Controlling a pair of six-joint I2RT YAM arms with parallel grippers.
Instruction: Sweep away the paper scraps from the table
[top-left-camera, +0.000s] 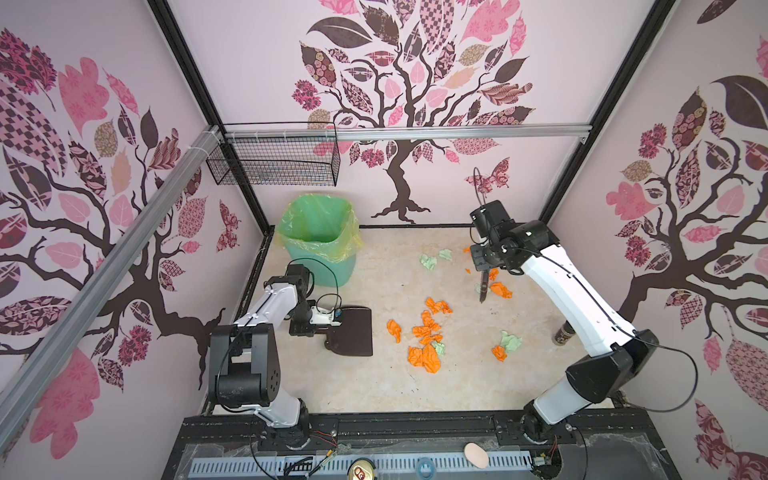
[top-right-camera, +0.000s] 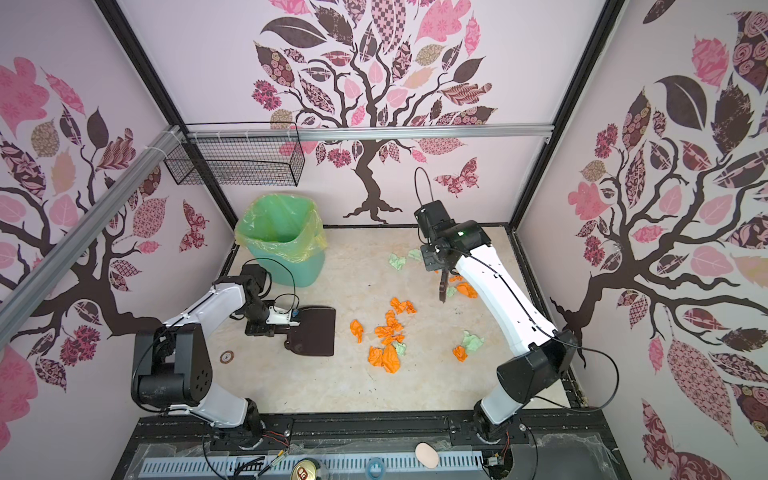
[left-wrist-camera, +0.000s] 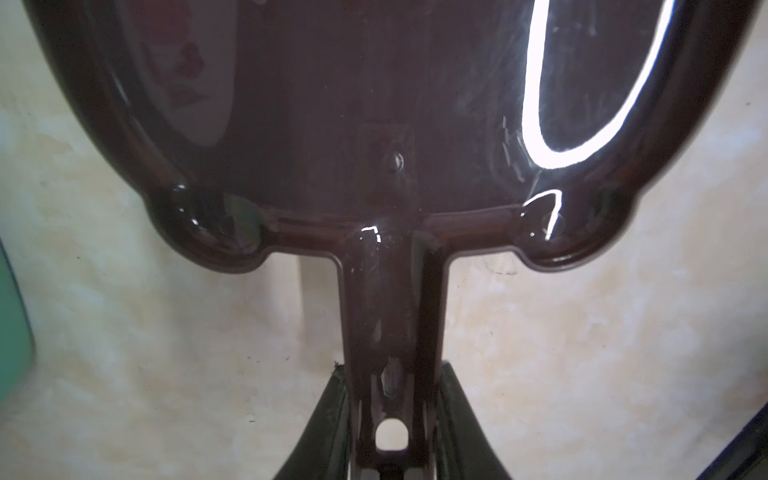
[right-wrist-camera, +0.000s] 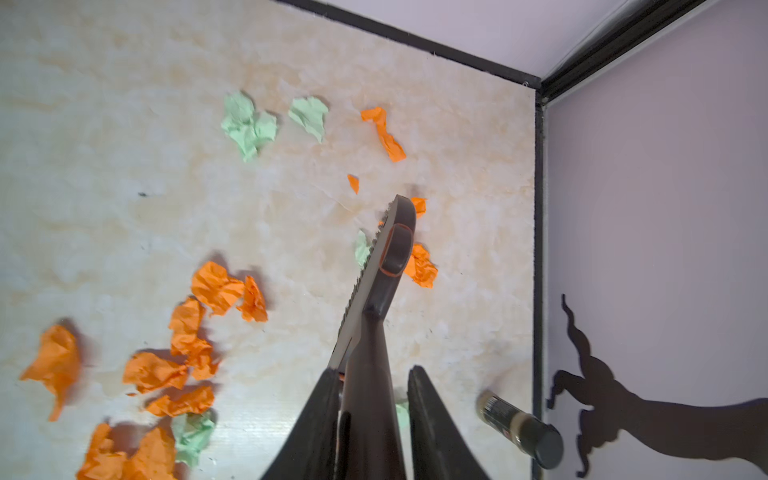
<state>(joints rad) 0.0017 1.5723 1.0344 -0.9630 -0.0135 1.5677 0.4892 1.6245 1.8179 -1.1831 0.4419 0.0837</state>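
Note:
Orange and pale green paper scraps (top-left-camera: 428, 332) (top-right-camera: 388, 332) (right-wrist-camera: 187, 332) lie scattered over the middle and right of the beige table (top-left-camera: 395, 386); two green wads (top-left-camera: 428, 262) lie farther back. My left gripper (top-left-camera: 320, 328) (top-right-camera: 282, 328) (left-wrist-camera: 392, 372) is shut on the handle of a dark brown dustpan (top-left-camera: 351, 332) (left-wrist-camera: 332, 104), which lies flat left of the scraps. My right gripper (top-left-camera: 482, 266) (top-right-camera: 442, 270) (right-wrist-camera: 374, 372) is shut on the handle of a dark brush (top-left-camera: 484, 289) (right-wrist-camera: 390, 257). The brush points down among orange scraps near the right back corner.
A teal bin (top-left-camera: 320, 237) (top-right-camera: 282, 241) with a green liner stands at the back left, behind the dustpan. A small dark-capped bottle (top-left-camera: 563, 334) (right-wrist-camera: 519, 428) stands by the right wall. A wire basket (top-left-camera: 274, 162) hangs on the back left wall.

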